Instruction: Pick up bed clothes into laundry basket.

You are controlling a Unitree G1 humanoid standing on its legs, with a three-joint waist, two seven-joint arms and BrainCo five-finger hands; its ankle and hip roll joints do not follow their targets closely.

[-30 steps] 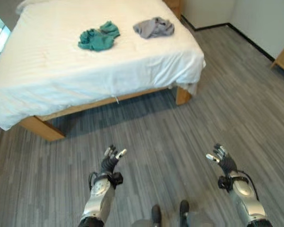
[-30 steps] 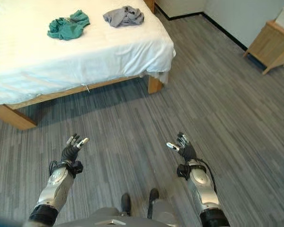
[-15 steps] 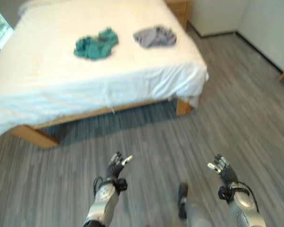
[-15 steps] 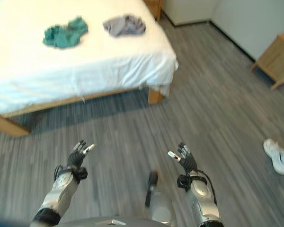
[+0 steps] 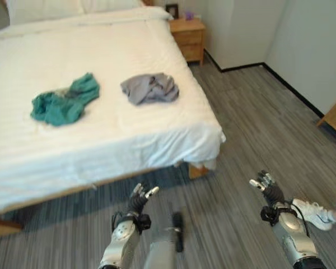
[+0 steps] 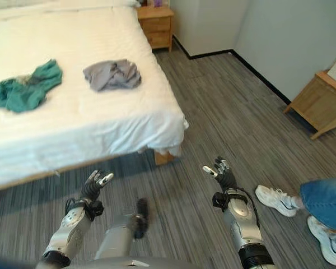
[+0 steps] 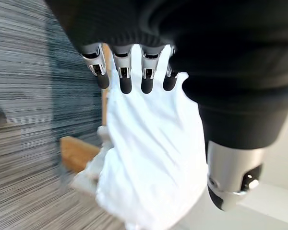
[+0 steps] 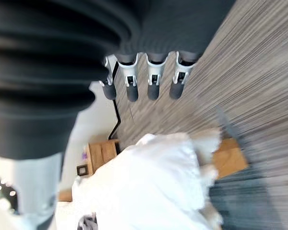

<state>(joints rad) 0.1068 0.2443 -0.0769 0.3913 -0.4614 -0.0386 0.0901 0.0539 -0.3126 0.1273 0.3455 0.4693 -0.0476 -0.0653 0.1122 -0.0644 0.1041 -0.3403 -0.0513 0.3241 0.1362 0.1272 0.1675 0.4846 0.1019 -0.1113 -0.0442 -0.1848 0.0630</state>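
Both hands are empty, fingers loosely spread: the left hand [image 5: 139, 200] and right hand [image 5: 267, 188] hang over the wood-grain floor [image 5: 252, 129], short of the bed [image 5: 101, 145]. Ahead and up on the white sheet lie the clothes: a grey garment [image 5: 150, 88] near the bed's right edge and a green garment [image 5: 64, 102] further left. The grey one lies nearest, roughly ahead of the left hand. A person's shoe [image 5: 313, 214] is beside the right hand.
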